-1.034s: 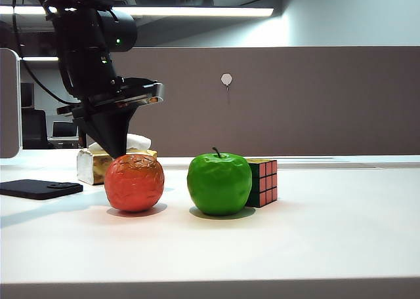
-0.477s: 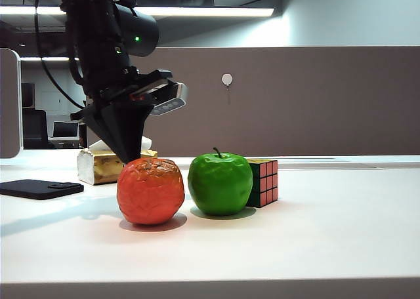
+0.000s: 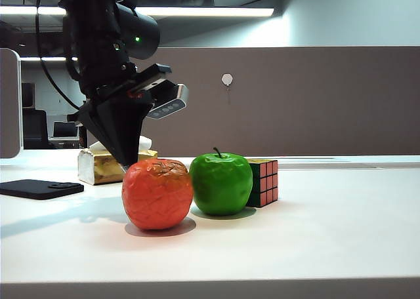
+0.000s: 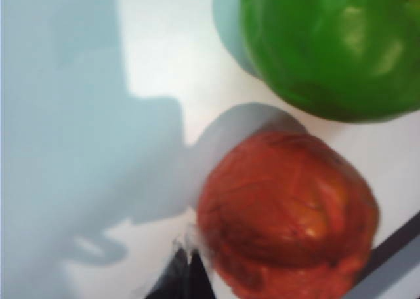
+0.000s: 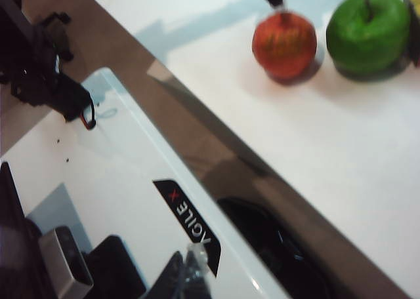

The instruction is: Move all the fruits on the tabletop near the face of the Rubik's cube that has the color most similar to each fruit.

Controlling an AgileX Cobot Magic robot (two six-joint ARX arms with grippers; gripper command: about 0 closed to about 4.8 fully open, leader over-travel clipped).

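Observation:
The wrinkled orange-red fruit sits on the white tabletop, close beside the glossy green apple. The apple stands against the Rubik's cube, on the side of its dark green face; the cube's red-pink face points right and its yellow face is on top. My left gripper is shut, its tip down at the orange-red fruit on the side away from the apple. My right gripper is shut and empty over the robot's white base, far from both fruits.
A gold tissue pack stands behind the left arm. A flat black phone-like slab lies at the far left. A brown partition wall closes off the back of the table.
My left gripper has swept to the right with its tip against the orange-red fruit, and the fruit has shifted right until it nearly touches the apple. Apple and cube have stayed put.

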